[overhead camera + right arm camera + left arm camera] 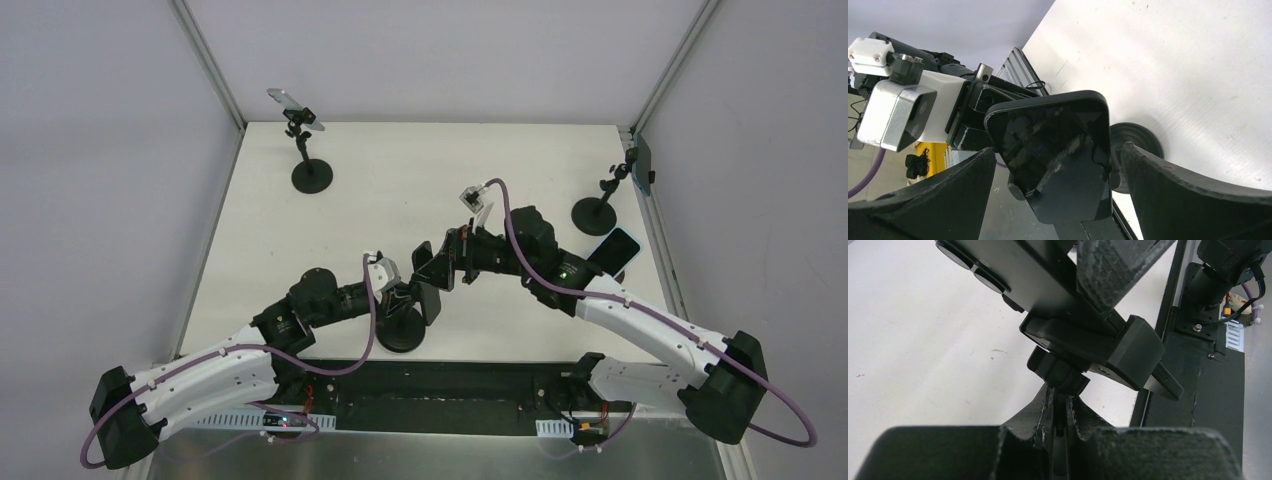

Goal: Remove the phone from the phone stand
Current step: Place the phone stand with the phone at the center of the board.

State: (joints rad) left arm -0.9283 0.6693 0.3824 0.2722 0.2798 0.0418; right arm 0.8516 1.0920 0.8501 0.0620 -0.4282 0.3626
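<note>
Step in hand, as I read it: right arm closing on the phone while left arm braces the stand.

- Left gripper (1058,412): jaws closed tight on the thin stem of the phone stand (400,335), just under the ball joint. Low centre of the left wrist view. It has the stand, not the phone.
- Right gripper (1058,150): fully spread, nothing in it. One finger fills the lower left of the right wrist view, the other the lower right.
- Phone (431,303): sits in the clamp (1098,347) at the top of the stand, tilted, glass toward the right wrist camera. It lies between the two spread fingers, roughly centred, a gap on each side. No contact that I can make out. In the overhead view it is centre frame, just right of the left gripper.
- Stand's round base shows behind the phone, centre right of the right wrist view, flat on the table (420,170).

To do it well, I judge:
- Close on the phone's long edges, clear of the clamp arms, so the fingers do not pinch the clamp along with it.
- Draw the phone out along the clamp's open direction, not sideways; the clamp looks spring-loaded and may drag.
- Left grip must hold firm or the stand tips with the pull.
- Smooth glass, slim edges: slip is the likely failure.
</note>
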